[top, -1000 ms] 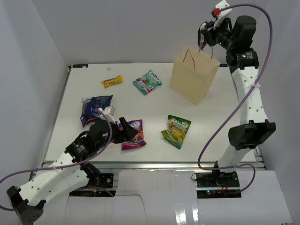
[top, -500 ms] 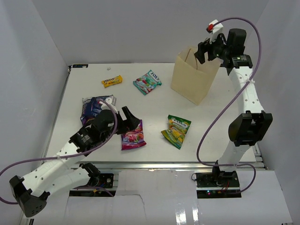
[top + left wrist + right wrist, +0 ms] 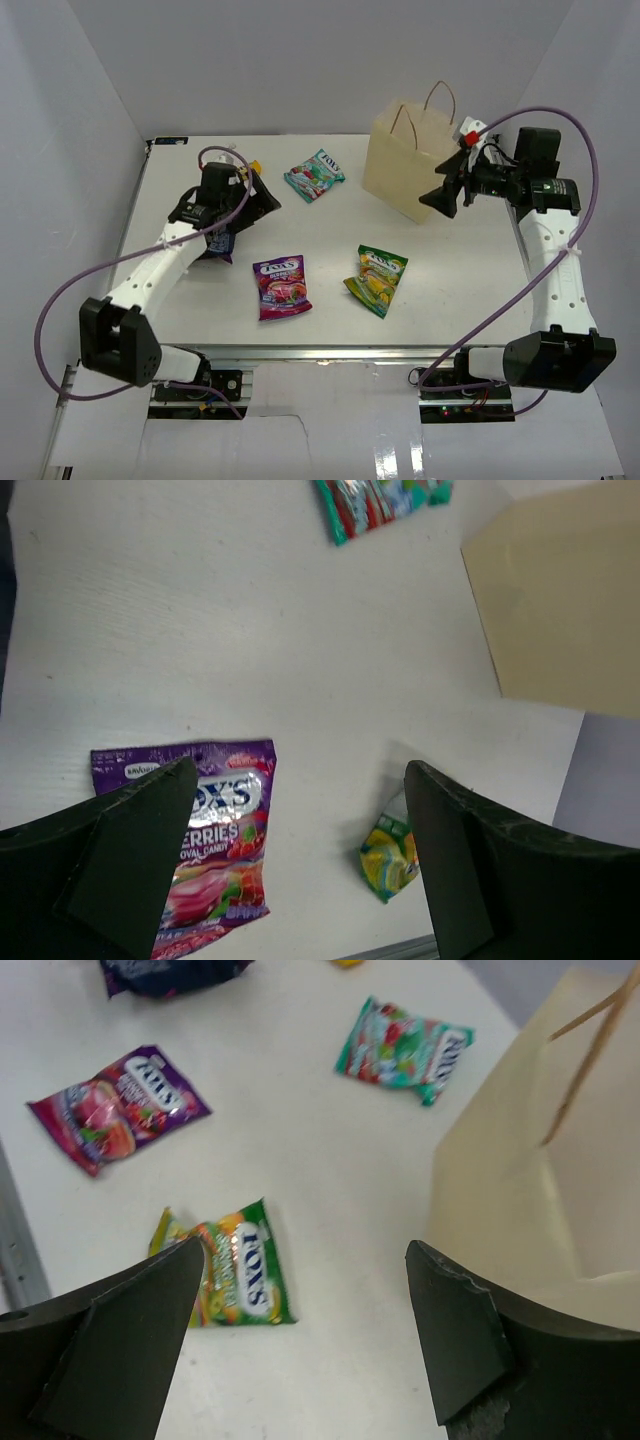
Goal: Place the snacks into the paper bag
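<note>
1. At the left jaws, spread wide and empty, we risk dragging the dark blue packet (image 3: pixel 218 243), which lies partly under the left arm (image 3: pixel 165 255).
2. The right jaws, released and empty, hang just beside the paper bag (image 3: pixel 405 170); a sideways sweep could topple it.
3. The purple packet (image 3: pixel 282 286), green-yellow packet (image 3: pixel 376 279) and teal packet (image 3: pixel 315 175) lie on the tabletop (image 3: pixel 330 230), outside the bag; their glossy film may slip.
</note>
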You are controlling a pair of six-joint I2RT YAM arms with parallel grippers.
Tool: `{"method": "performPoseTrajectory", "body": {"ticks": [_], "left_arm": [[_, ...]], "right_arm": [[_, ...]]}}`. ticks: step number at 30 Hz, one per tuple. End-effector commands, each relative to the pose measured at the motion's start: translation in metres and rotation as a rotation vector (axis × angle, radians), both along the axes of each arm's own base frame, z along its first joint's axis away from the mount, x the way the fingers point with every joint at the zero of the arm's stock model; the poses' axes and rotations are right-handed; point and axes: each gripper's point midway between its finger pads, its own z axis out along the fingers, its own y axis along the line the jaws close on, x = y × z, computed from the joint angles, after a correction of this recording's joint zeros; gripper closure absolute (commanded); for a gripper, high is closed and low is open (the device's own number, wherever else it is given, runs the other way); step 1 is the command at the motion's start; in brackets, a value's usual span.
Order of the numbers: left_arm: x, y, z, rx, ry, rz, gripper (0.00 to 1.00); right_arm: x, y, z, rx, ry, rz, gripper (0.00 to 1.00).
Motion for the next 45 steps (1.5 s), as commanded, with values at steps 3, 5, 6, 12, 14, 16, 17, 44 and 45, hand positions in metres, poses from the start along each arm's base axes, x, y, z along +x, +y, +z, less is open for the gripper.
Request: {"method": "performPoseTrajectory", "body": {"ticks": [3,5,6,12,14,16,17,44,45], "left_arm": [[0.074,0.045,0.006,-0.208,0.057,0.306,0.08],[0.102,0.059,-0.005,-0.284,0.094,0.453,0.08],[0.111,0.064,-0.006,-0.306,0.097,0.493,0.08],[0.181,0.081,-0.015,-0.385,0.070,0.676,0.09],[0.196,0.084,-0.031,-0.396,0.101,0.731,0.09],[0.212,0.090,-0.026,-0.409,0.074,0.770,0.09],[0.214,0.092,-0.032,-0.406,0.087,0.790,0.09],[0.271,0.121,-0.142,-0.520,0.249,0.922,0.40],[0.273,0.132,-0.143,-0.527,0.246,0.937,0.46]], "right_arm": [[-0.044,0.010,-0.058,0.024,0.148,0.107,0.12],[-0.052,0.013,-0.071,0.053,0.193,0.110,0.12],[-0.055,0.015,-0.074,0.063,0.205,0.118,0.12],[-0.063,0.016,-0.092,0.078,0.243,0.119,0.12],[-0.065,0.017,-0.097,0.087,0.255,0.124,0.12],[-0.066,0.018,-0.099,0.095,0.266,0.126,0.12],[-0.067,0.019,-0.101,0.101,0.276,0.125,0.12],[-0.067,0.014,-0.111,0.074,0.354,0.089,0.11],[-0.067,0.014,-0.111,0.073,0.354,0.090,0.11]]}}
